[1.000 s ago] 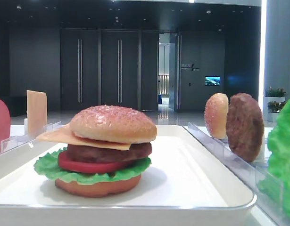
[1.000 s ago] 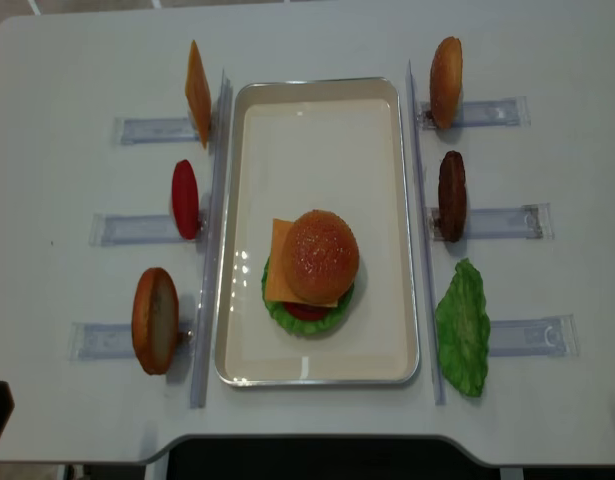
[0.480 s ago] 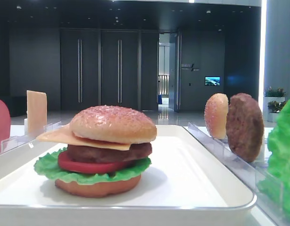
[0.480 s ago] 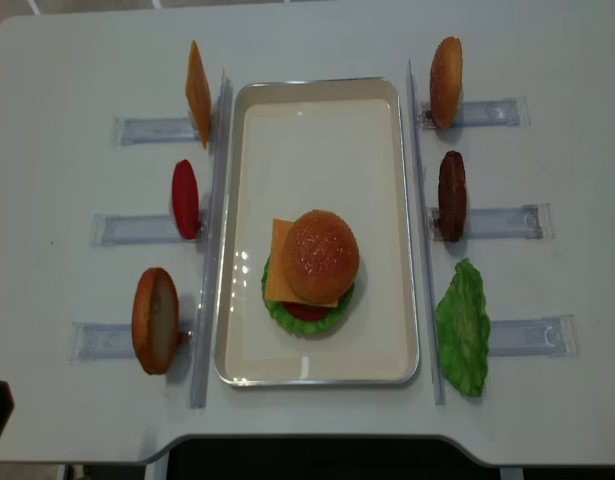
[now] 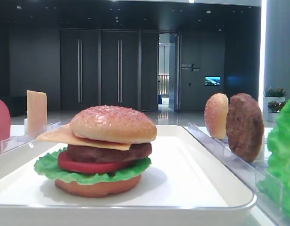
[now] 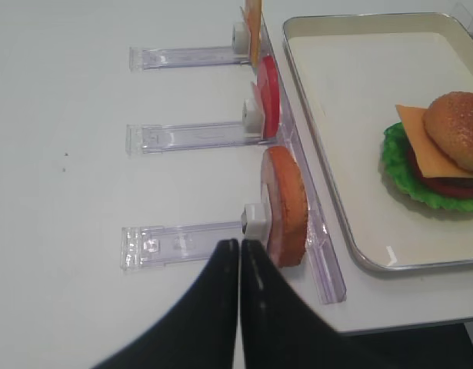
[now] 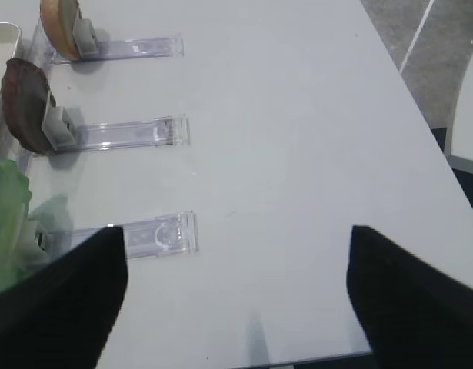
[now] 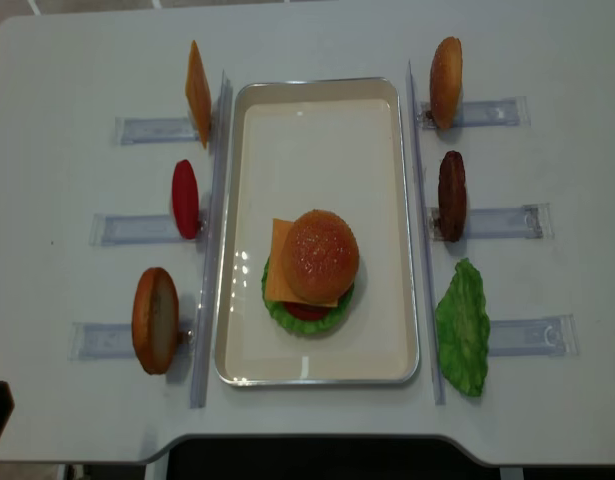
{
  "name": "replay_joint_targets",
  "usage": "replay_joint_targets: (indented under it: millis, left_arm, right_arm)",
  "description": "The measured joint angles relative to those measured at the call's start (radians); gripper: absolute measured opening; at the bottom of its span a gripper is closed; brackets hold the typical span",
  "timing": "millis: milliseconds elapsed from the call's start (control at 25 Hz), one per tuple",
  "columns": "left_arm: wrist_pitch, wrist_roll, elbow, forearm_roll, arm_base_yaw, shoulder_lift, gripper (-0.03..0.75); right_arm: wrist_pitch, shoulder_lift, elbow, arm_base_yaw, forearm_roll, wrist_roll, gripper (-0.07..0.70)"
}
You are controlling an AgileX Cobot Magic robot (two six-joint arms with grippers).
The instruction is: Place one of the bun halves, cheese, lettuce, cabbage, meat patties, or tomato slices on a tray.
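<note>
We find the tray (image 8: 317,110) at the centre of the surface (image 8: 77,60), carrying a stacked burger: flat bottom bun, ruffled green lettuce (image 5: 50,167), smooth red tomato slice (image 5: 83,165), coarse dark patty (image 5: 107,153), glossy yellow cheese (image 5: 64,135), and the sesame-speckled top bun (image 8: 320,255).

The left gripper (image 6: 238,254) hangs with its fingers pressed together, holding nothing, well above and short of the spare bun (image 6: 286,204) standing on edge in the nearest clear rack (image 6: 174,242). That bun lies directly ahead and slightly right of the fingertips, its flat faces across the rack's length.

The right gripper (image 7: 236,261) has its fingers spread wide and empty, over bare surface. The spare lettuce leaf (image 7: 5,219), spare patty (image 7: 24,104) and sesame bun (image 7: 59,19) lie well to its left.

We judge the left arm nearer its stock; its fingers must part first.
</note>
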Motion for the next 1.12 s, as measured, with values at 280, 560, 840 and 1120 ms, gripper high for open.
replay_joint_targets:
  millis: [280,560,840,1120]
  left_arm:
    - [0.0,0.0,0.0,0.0,0.0,0.0,0.0]
    - [0.0,0.0,0.0,0.0,0.0,0.0,0.0]
    - [0.0,0.0,0.0,0.0,0.0,0.0,0.0]
    - [0.0,0.0,0.0,0.0,0.0,0.0,0.0]
  right_arm:
    - [-0.06,0.0,0.037,0.0,0.001,0.001,0.556]
    - [-0.068,0.0,0.037,0.0,0.001,0.004,0.556]
    - [-0.068,0.0,0.037,0.0,0.001,0.004,0.556]
    - [-0.069,0.0,0.037,0.0,0.001,0.005,0.556]
